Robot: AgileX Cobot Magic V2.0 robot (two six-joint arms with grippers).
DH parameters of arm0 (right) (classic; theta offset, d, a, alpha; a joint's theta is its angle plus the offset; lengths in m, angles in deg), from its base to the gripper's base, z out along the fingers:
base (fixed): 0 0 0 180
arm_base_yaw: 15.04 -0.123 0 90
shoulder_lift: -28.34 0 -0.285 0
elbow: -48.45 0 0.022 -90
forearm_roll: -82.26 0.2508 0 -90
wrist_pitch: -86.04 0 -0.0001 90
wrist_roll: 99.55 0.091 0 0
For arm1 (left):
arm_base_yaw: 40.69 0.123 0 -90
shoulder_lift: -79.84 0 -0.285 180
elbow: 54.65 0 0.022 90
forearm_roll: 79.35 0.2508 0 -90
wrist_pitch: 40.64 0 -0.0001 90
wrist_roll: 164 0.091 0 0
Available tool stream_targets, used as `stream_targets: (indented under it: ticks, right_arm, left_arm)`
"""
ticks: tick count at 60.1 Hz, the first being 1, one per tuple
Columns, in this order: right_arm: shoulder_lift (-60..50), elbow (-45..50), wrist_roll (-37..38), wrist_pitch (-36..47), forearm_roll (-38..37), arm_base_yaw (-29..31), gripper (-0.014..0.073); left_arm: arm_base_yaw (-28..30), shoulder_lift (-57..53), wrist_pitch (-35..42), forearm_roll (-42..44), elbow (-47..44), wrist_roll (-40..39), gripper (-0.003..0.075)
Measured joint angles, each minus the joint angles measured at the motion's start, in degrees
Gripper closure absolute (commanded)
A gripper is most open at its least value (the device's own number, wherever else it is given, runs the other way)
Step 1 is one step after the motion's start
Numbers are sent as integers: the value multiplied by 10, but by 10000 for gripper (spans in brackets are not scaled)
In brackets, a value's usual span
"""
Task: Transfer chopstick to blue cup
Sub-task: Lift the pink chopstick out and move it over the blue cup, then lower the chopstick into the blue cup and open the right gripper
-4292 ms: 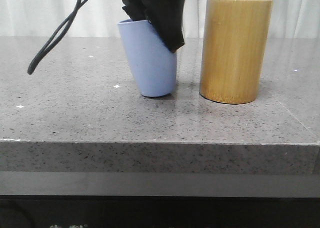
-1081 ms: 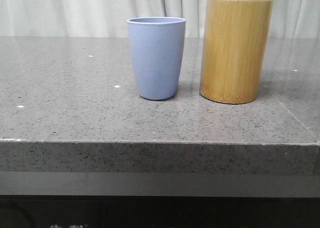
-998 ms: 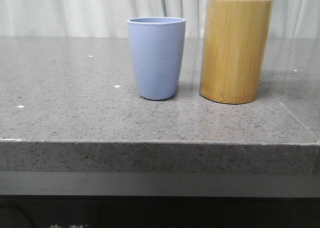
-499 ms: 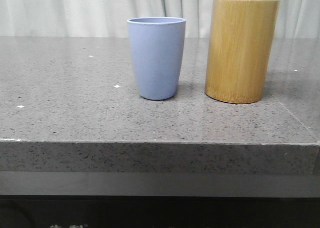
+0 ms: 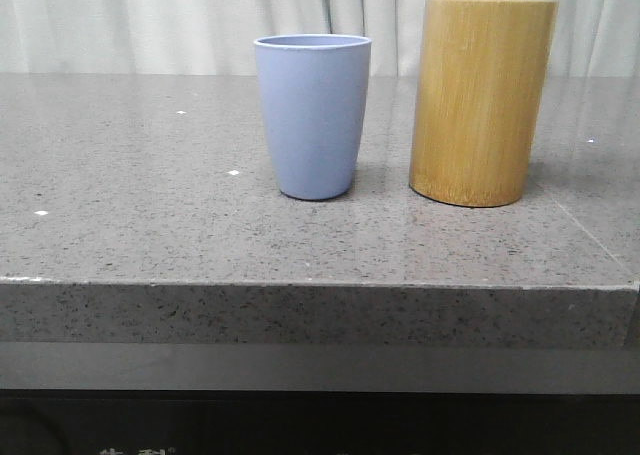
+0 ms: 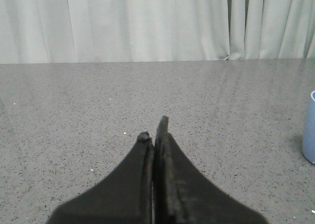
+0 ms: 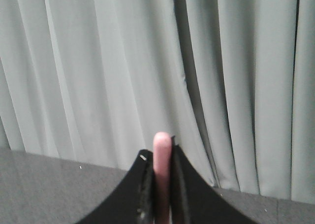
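The blue cup (image 5: pixel 313 115) stands upright on the grey stone table, left of the bamboo cylinder (image 5: pixel 483 101); its edge shows in the left wrist view (image 6: pixel 309 126). No chopstick shows above the cylinder in the front view. In the right wrist view my right gripper (image 7: pixel 161 157) is shut on a pale pink chopstick (image 7: pixel 162 172), whose rounded end sticks up between the fingers, in front of the curtain. My left gripper (image 6: pixel 153 130) is shut and empty, low over the table, with the cup off to one side. Neither gripper shows in the front view.
A white curtain (image 5: pixel 150 20) hangs behind the table. The table's front edge (image 5: pixel 300 285) runs across the front view. Grey speckled tabletop (image 6: pixel 74 111) spreads around the left gripper.
The arm at the blue cup left the front view and the cup stood upright. The bamboo cylinder shifted slightly right. The pink chopstick tip above it rose out of view.
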State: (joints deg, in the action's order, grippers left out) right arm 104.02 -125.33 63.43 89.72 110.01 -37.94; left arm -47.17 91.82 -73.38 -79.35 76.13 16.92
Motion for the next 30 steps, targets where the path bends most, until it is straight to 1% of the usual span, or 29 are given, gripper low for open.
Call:
stream_targets:
  ticks: [4, 10, 18, 22, 30]
  right_arm:
    - [0, 0, 0, 13, 10, -16, 600]
    - [7, 0, 0, 18, 14, -59, 600]
    - [39, 0, 0, 28, 14, -106, 600]
    - [63, 0, 0, 28, 14, -118, 600]
    - [116, 0, 0, 29, 14, -123, 596]
  left_arm:
    - [0, 0, 0, 0, 0, 0, 739]
    - [0, 0, 0, 0, 0, 0, 739]
    - [0, 0, 0, 0, 0, 0, 739]
    - [0, 0, 0, 0, 0, 0, 739]
    - [0, 0, 0, 0, 0, 0, 739]
